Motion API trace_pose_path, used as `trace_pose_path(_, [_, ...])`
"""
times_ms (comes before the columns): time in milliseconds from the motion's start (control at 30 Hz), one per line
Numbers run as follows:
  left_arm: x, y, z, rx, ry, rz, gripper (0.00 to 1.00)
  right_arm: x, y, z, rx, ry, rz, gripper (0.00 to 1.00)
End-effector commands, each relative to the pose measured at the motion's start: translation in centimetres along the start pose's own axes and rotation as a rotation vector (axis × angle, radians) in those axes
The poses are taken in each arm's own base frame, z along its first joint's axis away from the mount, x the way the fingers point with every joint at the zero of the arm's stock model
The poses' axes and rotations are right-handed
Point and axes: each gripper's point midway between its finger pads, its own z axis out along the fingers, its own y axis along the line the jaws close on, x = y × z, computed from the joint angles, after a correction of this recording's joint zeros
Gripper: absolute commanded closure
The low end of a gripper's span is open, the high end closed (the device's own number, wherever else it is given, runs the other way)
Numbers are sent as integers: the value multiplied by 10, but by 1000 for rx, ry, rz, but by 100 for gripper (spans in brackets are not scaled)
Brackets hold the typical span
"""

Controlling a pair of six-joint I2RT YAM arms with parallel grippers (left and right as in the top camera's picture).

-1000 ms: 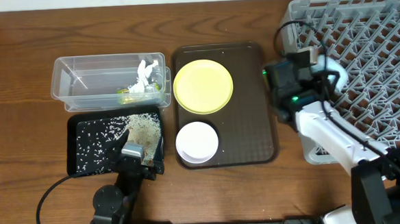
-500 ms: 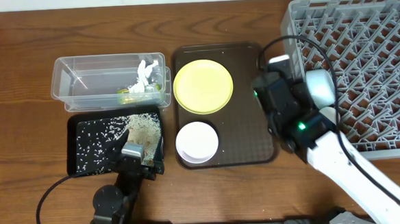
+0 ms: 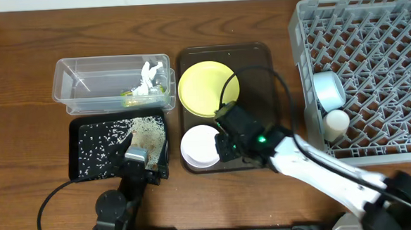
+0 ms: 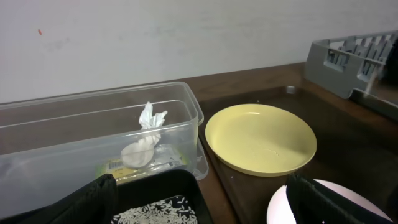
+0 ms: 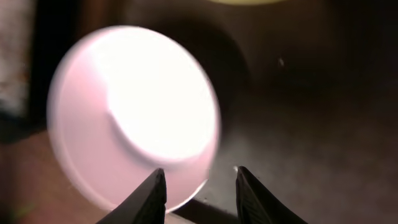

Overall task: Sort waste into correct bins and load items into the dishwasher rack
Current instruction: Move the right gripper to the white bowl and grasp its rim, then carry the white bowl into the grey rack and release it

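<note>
My right gripper (image 3: 224,138) (image 5: 200,180) is open, low over the right rim of the white bowl (image 3: 202,145) (image 5: 134,112) on the brown serving tray (image 3: 260,91); the rim lies between its fingers. The yellow plate (image 3: 208,89) (image 4: 261,137) sits behind the bowl. The light-blue bowl (image 3: 327,91) stands on edge in the grey rack (image 3: 370,22). My left gripper (image 3: 141,160) (image 4: 199,205) is open and empty at the black tray (image 3: 81,153), which holds rice grains (image 3: 146,128). The clear tub (image 3: 112,84) holds crumpled paper (image 3: 147,74) and the green wrapper (image 3: 130,96). No chopsticks show.
A small white round item (image 3: 336,122) lies in the rack next to the light-blue bowl. The right arm stretches across the table from the front right to the serving tray. The rack takes up the right side.
The right arm has swung left from the rack's left edge to the white bowl, leaving the light-blue bowl in the rack. The left arm has not moved.
</note>
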Motion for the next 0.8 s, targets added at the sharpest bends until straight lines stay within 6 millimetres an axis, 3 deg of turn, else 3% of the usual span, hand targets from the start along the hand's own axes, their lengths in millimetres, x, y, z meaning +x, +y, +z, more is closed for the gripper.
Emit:
trace_pose_path(0, [15, -1, 2, 10, 34, 0, 11, 0, -14, 15, 81, -15, 89, 64])
trace_pose_path(33, [15, -1, 2, 10, 34, 0, 11, 1, -15, 20, 87, -9, 89, 66])
trace_pose_path(133, [15, -1, 2, 10, 34, 0, 11, 6, -14, 34, 80, 22, 89, 85])
trace_pose_path(200, [15, -1, 2, 10, 34, 0, 11, 7, -16, 36, 86, 26, 91, 89])
trace_pose_path(267, [15, -1, 2, 10, 34, 0, 11, 3, -16, 32, 80, 14, 96, 99])
trace_pose_path(367, [15, -1, 2, 10, 34, 0, 11, -11, -20, 12, 75, -39, 91, 99])
trace_pose_path(433, [15, -1, 2, 10, 34, 0, 11, -25, -28, -12, 91, -105, 99, 99])
trace_pose_path(533, [15, -1, 2, 10, 34, 0, 11, -51, -62, -65, 193, -265, 116, 99])
trace_pose_path(667, [15, -1, 2, 10, 34, 0, 11, -76, -150, -163, 570, -558, 188, 99])
trace_pose_path(767, [15, -1, 2, 10, 34, 0, 11, -74, -207, -247, 893, -753, 284, 99])
